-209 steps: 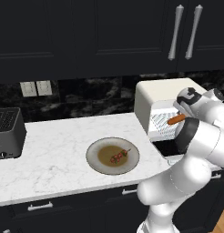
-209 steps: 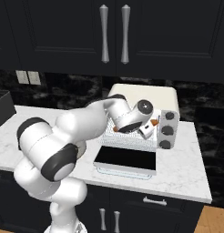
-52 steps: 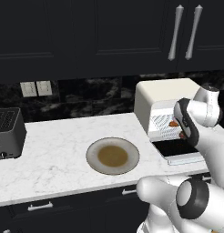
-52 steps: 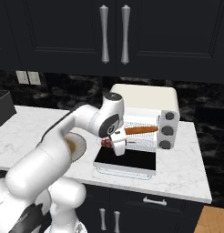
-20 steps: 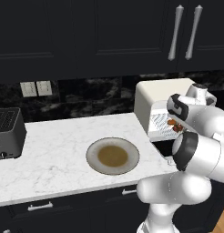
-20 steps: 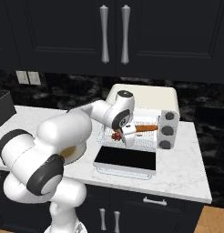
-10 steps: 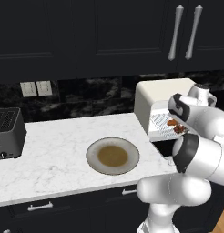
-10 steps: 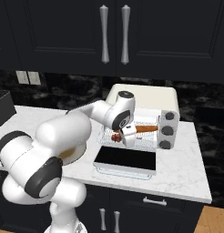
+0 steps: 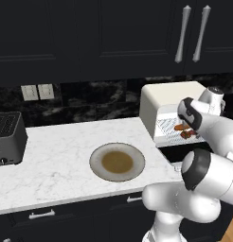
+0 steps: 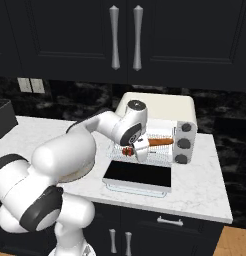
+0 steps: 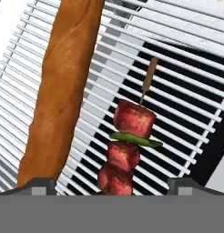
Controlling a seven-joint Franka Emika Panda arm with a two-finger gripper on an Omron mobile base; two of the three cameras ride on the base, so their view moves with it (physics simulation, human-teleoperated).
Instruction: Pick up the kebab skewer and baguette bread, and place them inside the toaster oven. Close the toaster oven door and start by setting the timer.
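inspecting rack: the white wire rack (image 11: 186,59) inside the cream-white boxy toaster oven (image 10: 162,117) carries both food items.
baguette: the smooth, slender orange-brown baguette bread (image 11: 63,86) lies flat across the rack wires; in the right base view its far end (image 10: 160,142) shows past the gripper.
skewer: the short thin kebab skewer (image 11: 129,136) with dark red meat chunks and a green slice lies on the same rack just beside the baguette, not touching it, its bare stick tip pointing away from the hand.
gripper: the two-finger dark-tipped gripper (image 11: 109,186) is released, jaws spread wide with one tip at the baguette's near end and the other past the skewer; nothing is clasped between them.
arm: the white arm's hand (image 9: 192,113) is at the oven mouth.
door: the dark glass toaster oven door (image 10: 138,176) with cream frame lies folded down flat, open.
knobs: round knobs (image 10: 183,143) run down the oven's right side.
plate: the round pale plate (image 9: 117,161) with a brown well sits on the white marble counter (image 9: 52,160), well apart from the oven.
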